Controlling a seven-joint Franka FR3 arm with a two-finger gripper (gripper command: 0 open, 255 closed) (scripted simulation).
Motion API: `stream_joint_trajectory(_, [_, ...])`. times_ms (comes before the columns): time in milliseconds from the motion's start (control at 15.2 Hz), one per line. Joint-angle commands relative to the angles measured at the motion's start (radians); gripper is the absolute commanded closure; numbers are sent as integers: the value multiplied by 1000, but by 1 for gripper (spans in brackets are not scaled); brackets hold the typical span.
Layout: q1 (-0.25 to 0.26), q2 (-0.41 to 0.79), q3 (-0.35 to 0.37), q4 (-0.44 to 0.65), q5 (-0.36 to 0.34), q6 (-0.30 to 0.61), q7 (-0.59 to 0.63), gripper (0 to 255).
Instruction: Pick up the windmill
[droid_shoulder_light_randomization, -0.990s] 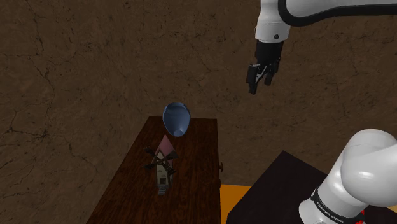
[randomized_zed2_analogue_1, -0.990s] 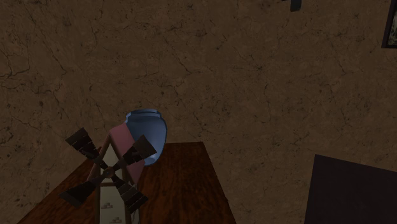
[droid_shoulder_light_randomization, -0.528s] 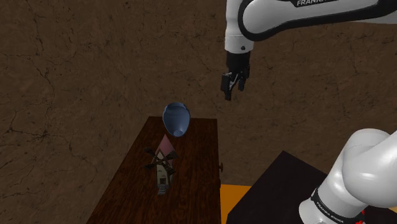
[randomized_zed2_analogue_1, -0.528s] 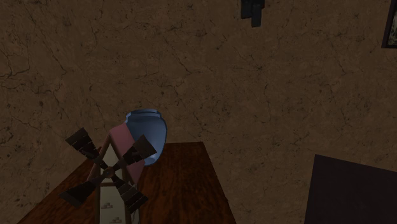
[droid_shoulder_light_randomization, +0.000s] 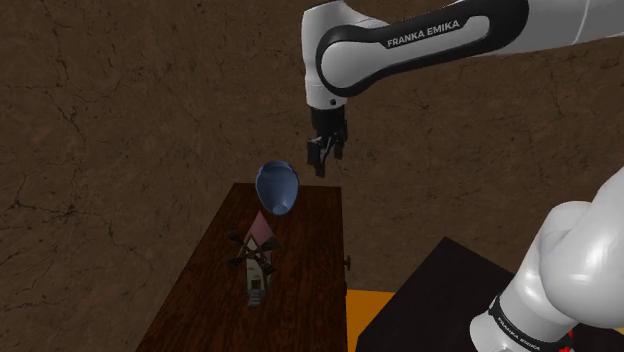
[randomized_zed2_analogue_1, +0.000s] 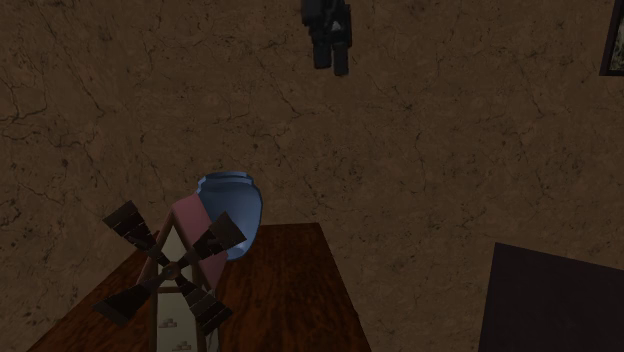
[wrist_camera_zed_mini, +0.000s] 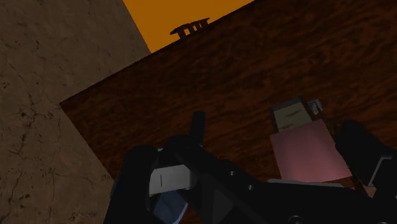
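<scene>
The windmill (droid_shoulder_light_randomization: 258, 255) stands on a dark wooden table (droid_shoulder_light_randomization: 305, 290); it has a pink roof, a pale body and dark crossed blades. In the second exterior view the windmill (randomized_zed2_analogue_1: 175, 268) rises near the table's (randomized_zed2_analogue_1: 290, 290) close end. My gripper (droid_shoulder_light_randomization: 322, 158) hangs in the air, open and holding nothing, above the table's far end, just beyond a blue vase (droid_shoulder_light_randomization: 278, 187). It shows high up in the second exterior view as gripper (randomized_zed2_analogue_1: 330, 45). In the wrist view, the pink roof of the windmill (wrist_camera_zed_mini: 308, 149) lies between the spread fingers of the gripper (wrist_camera_zed_mini: 254, 170).
The blue vase (randomized_zed2_analogue_1: 232, 210) stands right behind the windmill at the table's far edge. A small knob (droid_shoulder_light_randomization: 349, 263) sticks out of the table's side. An orange floor patch (droid_shoulder_light_randomization: 365, 305) and the dark stand (droid_shoulder_light_randomization: 430, 300) lie beside the table. A brown cracked wall (droid_shoulder_light_randomization: 120, 100) sits behind.
The arm has swung to the shoulder view's left and lowered, bringing the gripper from far right of the table to above and right of the vase. The windmill and vase have not moved.
</scene>
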Motion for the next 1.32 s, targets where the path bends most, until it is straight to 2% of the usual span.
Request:
stream_joint_trajectory(0, [11, 77, 14, 57, -9, 12, -13, 0])
stream_joint_trajectory(660, [92, 431, 81, 345, -78, 32, -53, 0])
stream_joint_trajectory(1254, [208, 769, 116, 702, -159, -32, -103, 0])
